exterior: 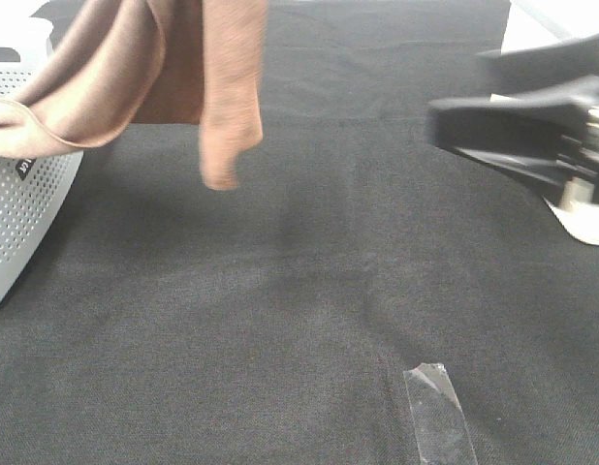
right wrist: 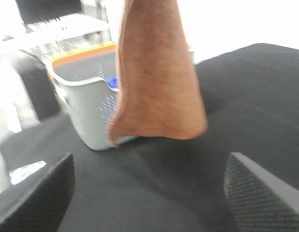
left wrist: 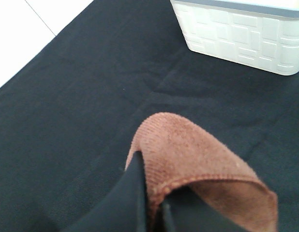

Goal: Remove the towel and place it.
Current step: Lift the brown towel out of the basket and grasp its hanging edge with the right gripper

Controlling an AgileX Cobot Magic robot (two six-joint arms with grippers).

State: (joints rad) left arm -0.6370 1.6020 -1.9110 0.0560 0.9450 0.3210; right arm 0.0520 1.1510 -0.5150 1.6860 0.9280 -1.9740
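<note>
Currently the towel (exterior: 135, 58) is up in the air at the far left of the black table cover (exterior: 280, 291). In the high view one fold droops over the rim of the perforated white basket (exterior: 18, 203), while a narrower tail hangs free beside it, and its tip hangs clear above the cover. In the left wrist view the left gripper (left wrist: 150, 186) is clenched on a stitched edge of the brown towel (left wrist: 188, 150), with the dark fingers (left wrist: 135, 193) pinching the hem. A white bin with a block-patterned wall (left wrist: 241, 34) stands farther off on the same cover. The right gripper (exterior: 513, 136) is blurred at the right edge of the high view, well apart from the cloth. Its own camera shows the right gripper (right wrist: 149, 193) spread wide, holding nothing. In that view the towel (right wrist: 154, 72) hangs ahead of it, in front of the basket (right wrist: 86, 106), which has an orange rim and something blue inside. A strip of clear tape (exterior: 437, 412) lies flat on the cover near the front edge.
</note>
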